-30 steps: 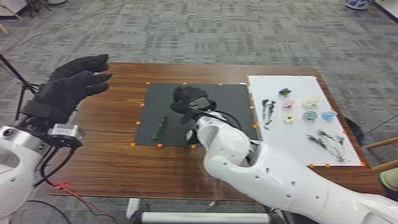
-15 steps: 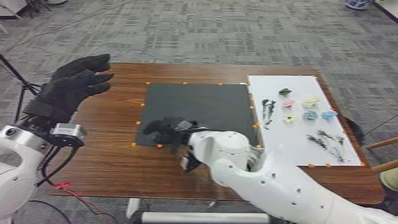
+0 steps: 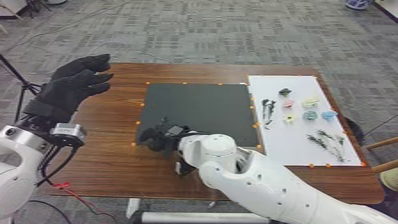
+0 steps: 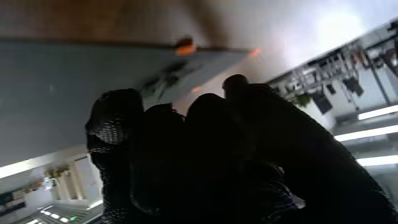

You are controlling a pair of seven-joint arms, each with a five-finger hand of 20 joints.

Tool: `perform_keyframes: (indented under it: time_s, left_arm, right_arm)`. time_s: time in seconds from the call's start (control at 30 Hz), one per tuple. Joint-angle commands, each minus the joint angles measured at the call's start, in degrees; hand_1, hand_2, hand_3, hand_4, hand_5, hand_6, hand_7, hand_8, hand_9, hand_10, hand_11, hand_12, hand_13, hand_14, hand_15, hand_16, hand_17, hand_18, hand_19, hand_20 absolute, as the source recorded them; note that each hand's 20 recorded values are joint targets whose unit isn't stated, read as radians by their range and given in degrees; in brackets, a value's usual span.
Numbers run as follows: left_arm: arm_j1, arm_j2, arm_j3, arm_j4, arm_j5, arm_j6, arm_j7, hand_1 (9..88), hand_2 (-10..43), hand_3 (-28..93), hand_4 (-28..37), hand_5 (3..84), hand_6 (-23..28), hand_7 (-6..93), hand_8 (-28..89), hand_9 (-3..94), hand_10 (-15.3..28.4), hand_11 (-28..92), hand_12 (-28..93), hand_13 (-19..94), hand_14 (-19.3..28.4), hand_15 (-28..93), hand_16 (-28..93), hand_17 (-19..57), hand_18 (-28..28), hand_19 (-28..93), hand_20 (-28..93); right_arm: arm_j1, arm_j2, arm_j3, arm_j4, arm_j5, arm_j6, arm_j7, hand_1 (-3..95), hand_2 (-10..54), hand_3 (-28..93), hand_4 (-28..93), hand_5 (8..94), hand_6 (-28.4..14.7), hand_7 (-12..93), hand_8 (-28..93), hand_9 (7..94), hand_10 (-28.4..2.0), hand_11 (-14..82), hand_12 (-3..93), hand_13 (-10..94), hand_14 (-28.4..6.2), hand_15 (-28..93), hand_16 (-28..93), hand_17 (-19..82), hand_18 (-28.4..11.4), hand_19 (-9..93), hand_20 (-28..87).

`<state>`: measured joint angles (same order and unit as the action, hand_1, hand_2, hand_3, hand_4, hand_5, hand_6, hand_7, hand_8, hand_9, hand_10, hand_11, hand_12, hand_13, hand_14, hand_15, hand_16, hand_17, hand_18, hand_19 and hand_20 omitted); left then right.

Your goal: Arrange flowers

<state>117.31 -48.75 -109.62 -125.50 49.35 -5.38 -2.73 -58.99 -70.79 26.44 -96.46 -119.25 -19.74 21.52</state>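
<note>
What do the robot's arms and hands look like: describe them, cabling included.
The left arm and right arm have glossy white, rounded shells; small dark dots mark the right one. The left hand and right hand wear black fabric gloves, the right one's showing a mesh-like texture. A silvery box sits at the left wrist, with black cables looping below.

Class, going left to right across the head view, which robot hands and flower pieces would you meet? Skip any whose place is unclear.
Left hand, right hand, dark stems, pink flower, pale yellow flower, rightmost blue flower.
</note>
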Motion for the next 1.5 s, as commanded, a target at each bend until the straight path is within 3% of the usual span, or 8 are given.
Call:
perform_keyframes:
  time_s: [0.03,0.47,0.8,1.17,1.5]
  left_arm:
    - [0.7,-0.55,-0.31,-0.14,-0.41,0.41,-0.09,28.4,-8.1,68,-26.4,25.3,2.6,24.9,-12,19.4,10.9,27,12,13,14.0,43,-10,-7.5,20.2,41,6]
    - [2.3,-0.97,-1.31,-0.79,-0.24,0.96,0.28,28.4,-8.1,68,-26.4,25.4,2.7,24.9,-12,19.4,10.9,27,12,13,14.0,43,-10,-7.5,20.3,41,6]
    - [2.5,-1.12,-1.42,-0.82,-0.17,1.10,0.27,28.4,-8.0,68,-26.5,25.4,2.6,24.9,-12,19.4,11.0,27,12,12,14.1,43,-10,-7.6,20.3,41,6]
    - [0.7,-0.61,-0.06,-0.28,-0.21,0.44,-0.18,28.4,-8.0,68,-26.4,25.4,2.6,25.0,-12,19.4,10.9,27,12,13,14.0,43,-10,-7.6,20.3,41,6]
    - [-0.6,-0.05,1.20,0.36,-0.45,0.16,-0.82,28.4,-8.0,68,-26.3,25.4,2.7,25.0,-12,19.4,10.8,27,12,13,14.1,43,-10,-7.6,20.3,41,6]
  right_arm:
    - [1.2,-0.5,-1.0,1.5,-0.2,-1.3,1.9,19.9,27.5,93,8,34.6,1.8,20,-16,85.0,-9.2,72.0,41.8,81,-10.7,89,37,41,-22.7,89,38]
    - [0.4,2.4,0.6,-3.3,-1.3,-5.9,1.6,19.6,27.3,93,9,37.3,1.7,19,-16,85.3,-9.2,72.4,40.4,81,-10.6,89,37,41,-22.8,89,38]
    - [-0.4,3.2,1.6,-3.5,-1.1,-6.2,1.0,20.2,25.8,93,9,38.4,1.3,19,-16,85.6,-9.1,72.0,40.1,81,-10.6,89,37,41,-22.7,89,37]
    - [0.0,-0.3,1.9,-5.3,0.2,-5.5,0.9,19.6,27.0,93,8,37.5,1.0,18,-16,85.7,-9.2,70.8,40.1,81,-10.5,89,37,41,-22.8,89,37]
    - [5.5,-2.6,-2.7,0.4,1.1,-1.2,7.0,18.9,27.1,93,7,35.8,0.1,18,-15,85.4,-9.0,69.8,40.0,81,-10.1,88,37,42,-22.7,89,37]
